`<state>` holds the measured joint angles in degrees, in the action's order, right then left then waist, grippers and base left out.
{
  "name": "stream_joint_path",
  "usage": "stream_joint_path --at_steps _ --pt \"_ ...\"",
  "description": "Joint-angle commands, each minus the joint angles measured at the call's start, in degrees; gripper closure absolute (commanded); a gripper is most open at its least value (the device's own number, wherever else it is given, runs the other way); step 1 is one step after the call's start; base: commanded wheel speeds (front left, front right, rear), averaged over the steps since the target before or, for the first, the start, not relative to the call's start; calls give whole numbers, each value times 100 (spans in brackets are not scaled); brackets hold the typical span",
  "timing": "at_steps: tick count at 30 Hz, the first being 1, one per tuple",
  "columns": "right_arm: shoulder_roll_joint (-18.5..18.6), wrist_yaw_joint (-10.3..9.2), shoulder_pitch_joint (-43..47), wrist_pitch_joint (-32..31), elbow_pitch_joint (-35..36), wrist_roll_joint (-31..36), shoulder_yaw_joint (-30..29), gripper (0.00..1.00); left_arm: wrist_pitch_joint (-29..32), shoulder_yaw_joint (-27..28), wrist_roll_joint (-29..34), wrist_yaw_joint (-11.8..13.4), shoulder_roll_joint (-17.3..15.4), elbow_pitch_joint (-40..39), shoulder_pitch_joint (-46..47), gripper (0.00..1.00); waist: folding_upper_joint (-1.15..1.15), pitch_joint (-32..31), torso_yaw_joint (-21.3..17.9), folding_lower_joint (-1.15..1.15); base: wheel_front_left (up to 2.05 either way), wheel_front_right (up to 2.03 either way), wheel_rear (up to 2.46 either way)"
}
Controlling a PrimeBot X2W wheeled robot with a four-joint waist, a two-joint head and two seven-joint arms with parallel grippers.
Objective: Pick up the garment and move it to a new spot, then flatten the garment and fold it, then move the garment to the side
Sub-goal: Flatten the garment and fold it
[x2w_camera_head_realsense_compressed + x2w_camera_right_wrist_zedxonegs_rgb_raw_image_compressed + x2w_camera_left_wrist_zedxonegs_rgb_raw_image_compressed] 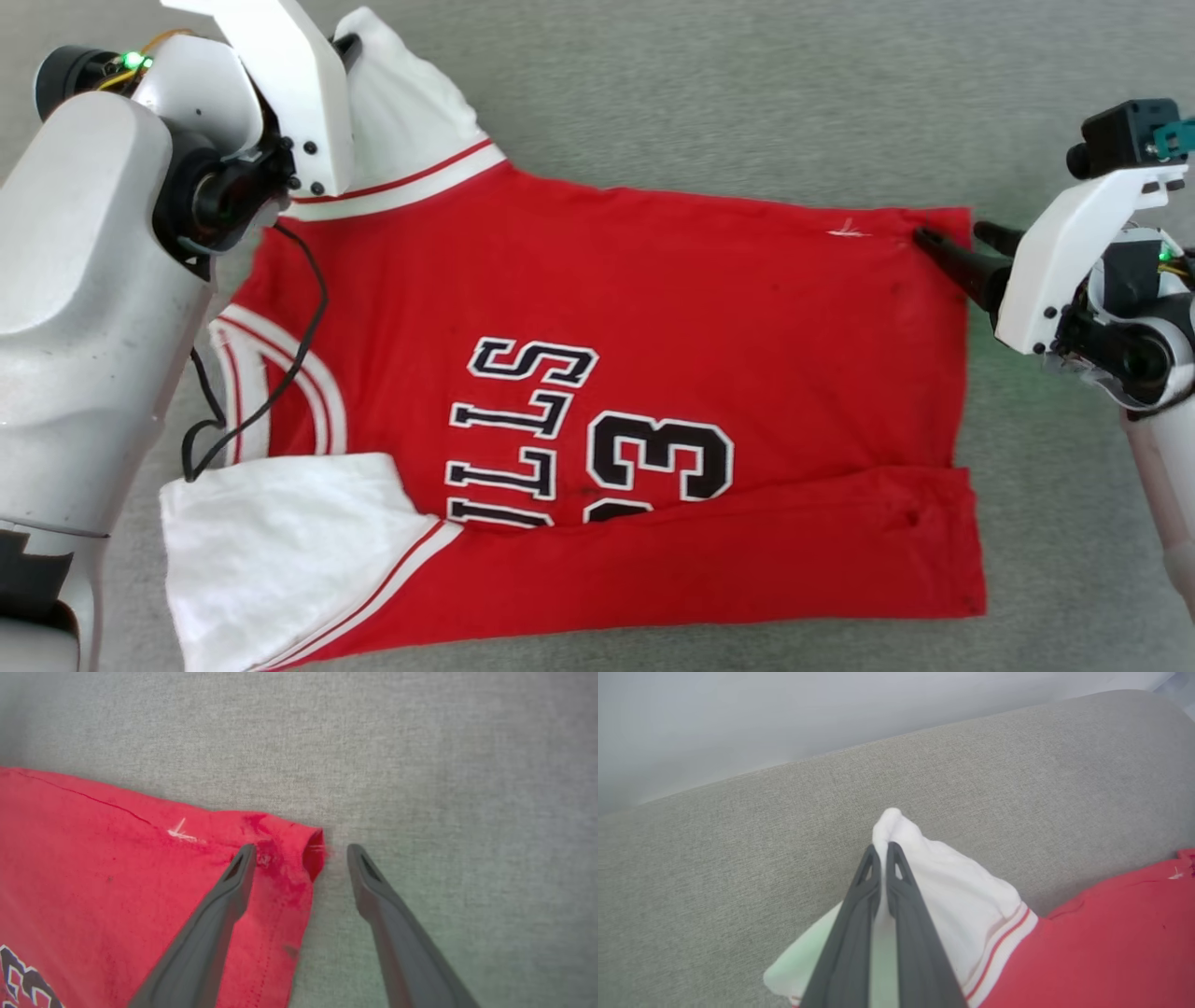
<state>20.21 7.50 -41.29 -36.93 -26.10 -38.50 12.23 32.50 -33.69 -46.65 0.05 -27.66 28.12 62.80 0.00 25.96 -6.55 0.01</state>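
Garment: the red garment [653, 308] lies spread on the grey surface [700, 93], with its black number 23 [663, 457] facing up.
Near edge: on the robot's side of the number 23, a long red band [747, 551] is folded over and covers part of the number and of the lettering.
Near sleeve: the white sleeve [280, 551] to the left of the number 23, on the robot's side, lies flat.
Far sleeve: the other white sleeve [962, 891], left of the number 23 and on the far side, is drawn up into a peak.
Left gripper: the left gripper [880, 851] is clenched on this far sleeve, and the white cloth comes out between its fingers.
Far hem corner: right of the number 23, on the far side, the red corner [313, 854] lies on the surface with its edge a little raised.
Right gripper: the right gripper [301, 849] is released. One finger lies over the red cloth and the other over the grey surface, so the corner is between them, not yet pinched.
Step in hand: we judge that this is the folding step. One long side is done, and the far side is being taken.
Next move: we think the right gripper must clench on the corner. Then both arms should lift together and carry the far edge toward the number 23, keeping the cloth tight between them so that no wrinkle forms.
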Motion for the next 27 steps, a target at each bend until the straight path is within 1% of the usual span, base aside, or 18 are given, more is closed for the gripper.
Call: stream_joint_path --at_steps 1,4,5,6,7,9,13,16,20,23,27 --pt "-17 -2 -70 -51 -66 11 20 0 -36 -7 -6 -9 34 -21 29 100 0 84 111 -1 0 0 0" --pt "-99 -2 -109 -471 -549 50 106 0 -116 -5 -29 -36 53 -101 -33 100 0 116 197 -1 0 0 0" --pt "-137 -3 -114 -589 -664 42 139 45 -148 -1 -34 -42 47 -110 -60 100 0 114 210 -1 0 0 0" --pt "-170 -3 -111 -698 -754 29 161 93 -160 -1 -37 -53 44 -114 -87 100 0 109 222 -1 0 0 0" --pt "-185 -2 -125 -787 -823 46 188 100 -176 -2 -48 -58 45 -112 -113 100 0 101 230 -1 0 0 0" --pt "-202 -1 -189 -772 -807 66 198 100 -207 6 -93 -86 60 -84 -161 100 0 63 237 -1 0 0 0" --pt "-39 -1 -401 -437 -560 163 125 100 -398 93 -171 -81 75 -5 -310 100 0 -102 216 -1 0 0 0" --pt "41 -2 -377 -204 -335 187 84 100 -581 165 -245 -82 57 5 -489 100 0 -321 197 -1 0 0 0" --pt "135 -2 -69 38 -24 181 26 100 -859 251 -328 -42 -23 -130 -916 100 0 -662 205 -1 0 0 0" --pt "193 -2 308 209 243 168 -29 100 -1146 369 -430 17 -101 -343 -1418 100 0 -959 227 -1 0 0 0" --pt "220 -2 996 377 610 168 -101 100 -1521 561 -606 196 -259 -779 -2306 100 0 -1295 269 -1 0 0 0"
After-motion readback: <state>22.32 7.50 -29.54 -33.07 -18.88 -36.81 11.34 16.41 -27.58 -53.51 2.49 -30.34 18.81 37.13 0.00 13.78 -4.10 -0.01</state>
